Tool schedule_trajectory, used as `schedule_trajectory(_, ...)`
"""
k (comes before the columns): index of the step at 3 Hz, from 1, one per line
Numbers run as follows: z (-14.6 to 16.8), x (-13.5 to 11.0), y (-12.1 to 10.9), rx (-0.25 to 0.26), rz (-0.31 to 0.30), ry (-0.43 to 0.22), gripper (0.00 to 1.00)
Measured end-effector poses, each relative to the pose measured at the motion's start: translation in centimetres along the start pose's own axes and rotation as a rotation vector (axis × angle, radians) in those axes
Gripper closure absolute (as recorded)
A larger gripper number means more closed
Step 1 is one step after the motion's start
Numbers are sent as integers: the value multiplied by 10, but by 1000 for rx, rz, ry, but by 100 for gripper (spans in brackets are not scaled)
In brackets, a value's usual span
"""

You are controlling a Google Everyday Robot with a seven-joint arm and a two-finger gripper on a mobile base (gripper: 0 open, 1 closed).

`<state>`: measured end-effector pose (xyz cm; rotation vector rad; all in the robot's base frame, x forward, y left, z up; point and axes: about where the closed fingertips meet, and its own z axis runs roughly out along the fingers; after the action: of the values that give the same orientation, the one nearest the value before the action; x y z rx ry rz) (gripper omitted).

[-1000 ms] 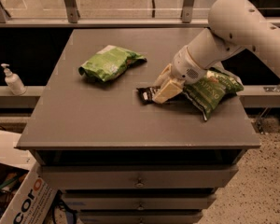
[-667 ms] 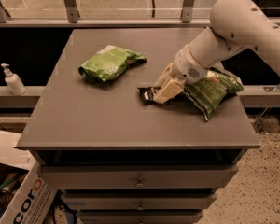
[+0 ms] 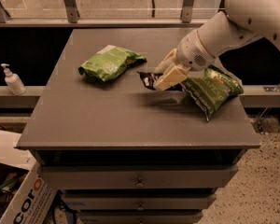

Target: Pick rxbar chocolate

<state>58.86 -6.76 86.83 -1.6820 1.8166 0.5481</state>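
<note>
While the gripper, just right of the counter's centre, is clamped on the rxbar chocolate (seemingly raised just off the top), the grasp looks done and lifting clear remains, a near chip bag lying just rightward and a far chip bag toward the back left corner.

Gripper low, right of centre

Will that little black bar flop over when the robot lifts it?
Probably not: the black bar juts out straight from the gripper holding it just above the table, so it seems stiff. Small and flat, it is likely light.
</note>
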Motion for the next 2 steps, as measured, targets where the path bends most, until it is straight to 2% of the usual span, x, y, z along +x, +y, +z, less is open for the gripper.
schedule_trajectory(1, -20, -30, -4, 19, -41, -90, 100)
schedule_trajectory(2, -36, -65, -5, 13, -90, -182, 100)
